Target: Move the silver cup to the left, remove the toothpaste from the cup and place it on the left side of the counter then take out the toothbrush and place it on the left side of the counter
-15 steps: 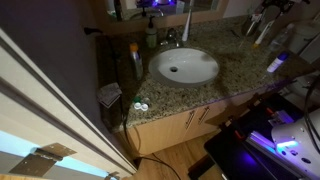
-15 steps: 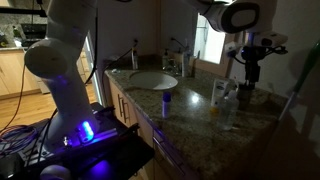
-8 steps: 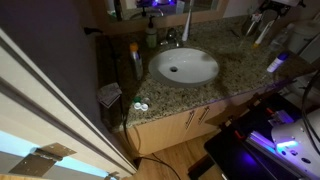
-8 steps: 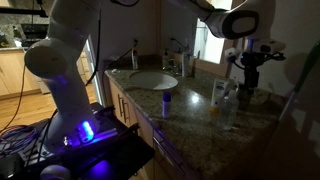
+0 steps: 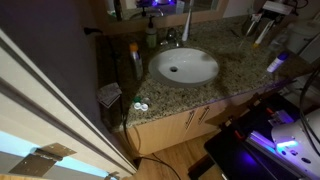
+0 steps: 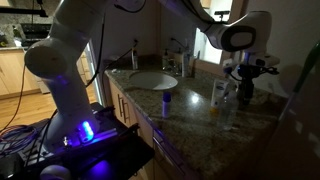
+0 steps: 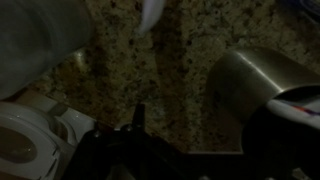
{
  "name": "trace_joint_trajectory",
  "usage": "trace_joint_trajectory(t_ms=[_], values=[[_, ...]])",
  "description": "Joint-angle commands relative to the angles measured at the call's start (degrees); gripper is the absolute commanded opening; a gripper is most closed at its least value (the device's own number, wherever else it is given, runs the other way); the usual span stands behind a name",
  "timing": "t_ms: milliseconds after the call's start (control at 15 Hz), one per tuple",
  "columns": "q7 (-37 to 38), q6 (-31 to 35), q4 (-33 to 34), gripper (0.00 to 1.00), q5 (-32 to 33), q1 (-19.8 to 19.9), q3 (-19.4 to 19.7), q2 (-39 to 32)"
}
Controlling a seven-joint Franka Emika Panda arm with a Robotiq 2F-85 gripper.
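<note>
The silver cup [image 7: 252,82] stands on the granite counter [image 7: 180,70], at the right of the dark wrist view. A white and red tube end, probably the toothpaste [image 7: 300,97], shows at its rim. My gripper [image 7: 205,130] is low over the counter beside the cup, with one fingertip [image 7: 137,112] to the cup's left and a dark finger mass to its right. The jaws look spread and hold nothing. In an exterior view my gripper [image 6: 245,72] hangs just above the cup [image 6: 245,93]. Pale sticks [image 5: 262,32] rise below my gripper [image 5: 272,10]. I cannot make out the toothbrush on its own.
The white sink basin [image 5: 184,66] fills the counter's middle. A white-and-blue container [image 5: 277,63] stands near the front edge [image 6: 166,100]. An amber bottle [image 5: 133,55] and a green soap bottle [image 5: 151,36] stand beyond the basin. A clear bottle [image 6: 231,104] stands close to the cup.
My gripper has come down toward the cup over the last second. Nothing on the counter has moved.
</note>
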State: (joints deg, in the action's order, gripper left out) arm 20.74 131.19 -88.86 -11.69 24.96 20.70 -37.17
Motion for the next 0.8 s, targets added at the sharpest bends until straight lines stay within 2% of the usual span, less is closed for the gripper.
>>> trace_joint_trajectory(t_ms=[0,600,733], values=[[-0.4,-0.1,0.3,0.67,0.2,0.5,-0.7,0.2],[-1.4,0.1,-0.1,0.03,-0.2,0.5,-1.6,1.2],[-1.4,0.1,-0.1,0.0,-0.4,0.5,-1.8,1.5]])
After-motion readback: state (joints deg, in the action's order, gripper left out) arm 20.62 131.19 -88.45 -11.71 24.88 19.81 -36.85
